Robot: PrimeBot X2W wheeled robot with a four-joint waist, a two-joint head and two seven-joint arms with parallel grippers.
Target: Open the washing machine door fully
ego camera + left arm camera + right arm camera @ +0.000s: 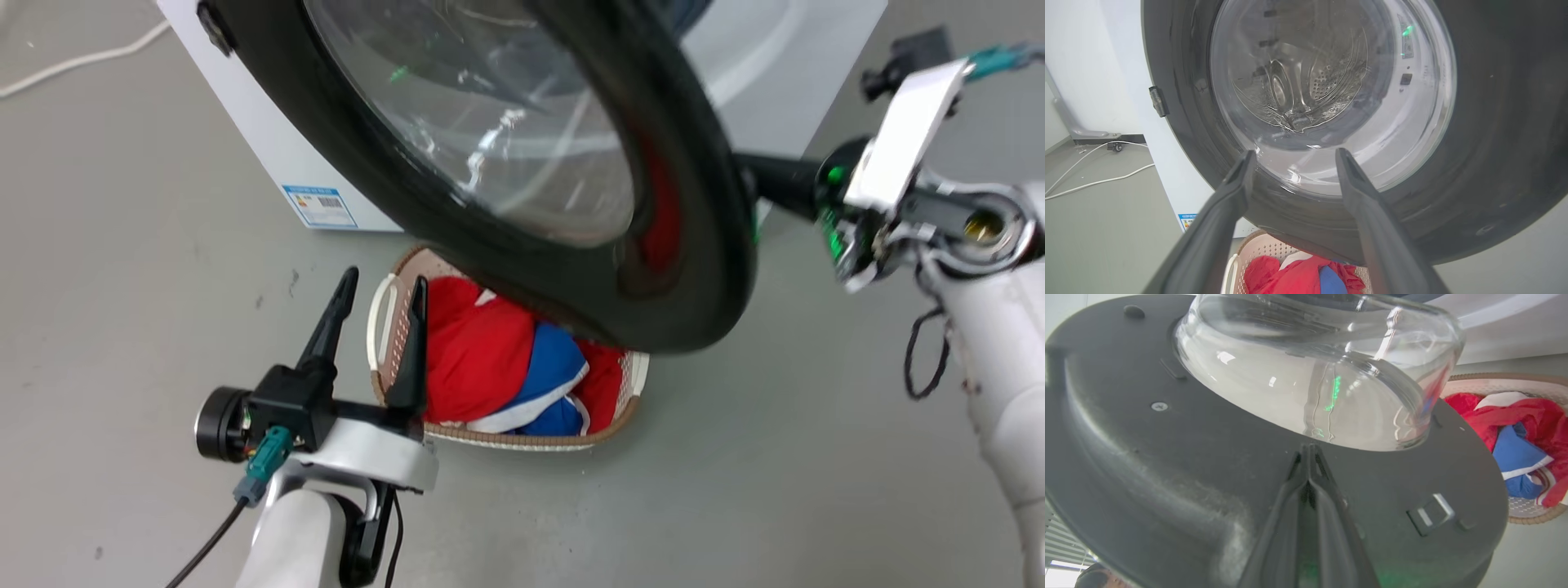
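Firstly, the right tool [1309, 451]: both fingers are pressed together with nothing between them. In the right wrist view the tips lie against the inner black face of the door [490, 147], just below the rim of the glass bowl [1306, 375]. A small latch [1431, 514] sits on that face beside the fingers. In the head view this tool reaches in from the right and passes behind the door's outer rim.

Next, the left tool [382, 294]: its fingers stand apart and hold nothing. It hangs above the floor [122, 286], clear of the door, with the fingers pointing toward the door's lower rim. In the left wrist view the steel drum [1298, 90] shows through the glass between the fingertips.

The door is swung out from the front of the white machine [269, 139], hinged on the machine's left side, and stands at an angle to the front. Its lower rim overhangs the far part of a basket [506, 439].

The basket stands on the floor just in front of the machine and holds red cloth [473, 351] and blue cloth [555, 367]. A label [320, 206] sits at the machine's lower corner. A white cable [82, 57] lies on the floor to the machine's left.
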